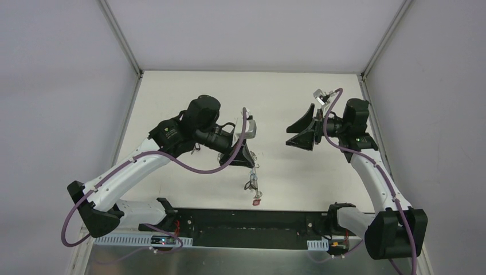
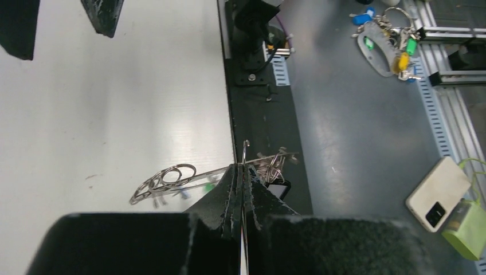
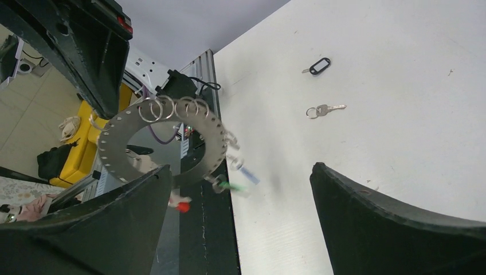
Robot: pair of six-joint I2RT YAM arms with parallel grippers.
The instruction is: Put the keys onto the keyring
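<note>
My left gripper (image 2: 243, 169) is shut on the edge of the keyring (image 3: 160, 143), a flat grey perforated metal hoop held above the table's near edge. Small split rings (image 2: 166, 177) and blurred blue, green and red tags (image 3: 232, 184) hang from it. In the top view the keyring (image 1: 252, 182) dangles below the left gripper (image 1: 247, 157). My right gripper (image 3: 240, 169) stands wide open and empty, facing the hoop from the right (image 1: 292, 136). Two loose keys lie on the table beyond: one with a black head (image 3: 318, 66), one plain silver on a small ring (image 3: 324, 109).
The black base rail (image 1: 246, 220) runs along the table's near edge. Beyond that edge, on a lower grey surface, lie another bunch of keys with coloured tags (image 2: 390, 40), a white phone (image 2: 438, 192) and a green object (image 2: 467, 229).
</note>
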